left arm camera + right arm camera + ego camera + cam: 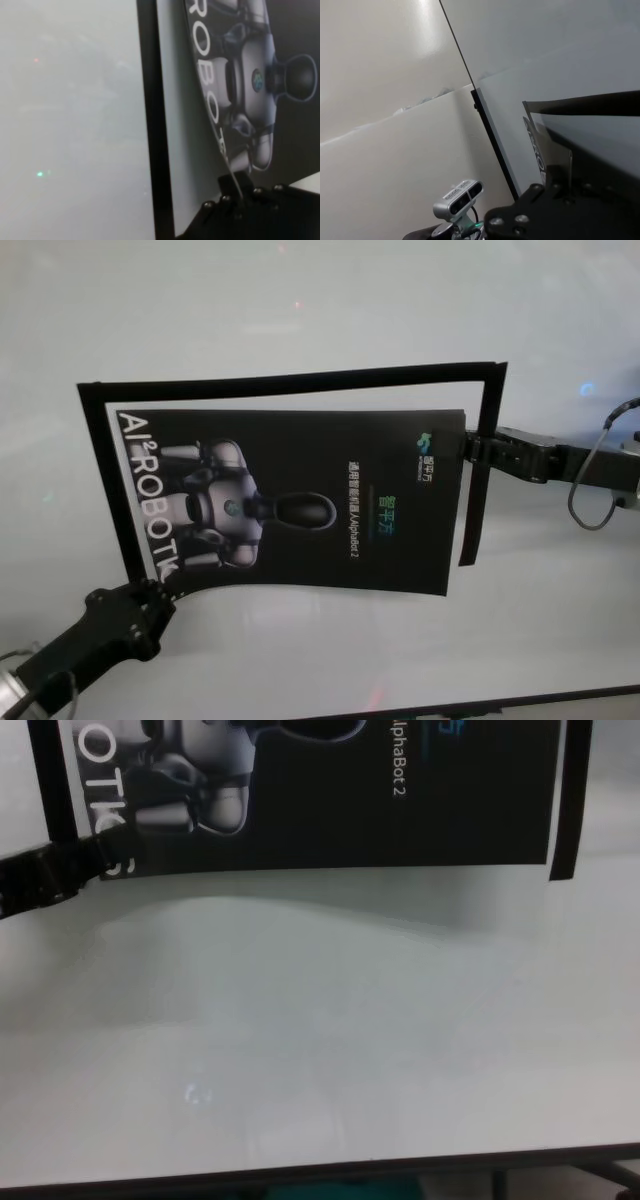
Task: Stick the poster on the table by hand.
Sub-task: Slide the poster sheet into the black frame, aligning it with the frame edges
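Note:
The poster (310, 505), a black glossy sheet with a grey-white robot picture and white lettering, hangs bowed just above the table (300, 660) and casts a shadow on it. My left gripper (152, 592) is shut on its near left corner, beside the "ROBOTIC" lettering; the left wrist view shows the fingers (231, 186) pinching the poster (280, 75) edge. My right gripper (466, 450) is shut on the right edge, near the small logo. In the chest view the poster (330, 790) fills the top, with the left gripper (95, 855) on its corner.
Narrow black tape strips frame the sheet: one along the far edge (290, 383), one hanging down on the right (478, 480), one on the left (105, 470). The table's dark front edge (400, 1165) runs close below. A cable loops off the right arm (590, 495). A small grey camera (458, 199) stands on my side of the table.

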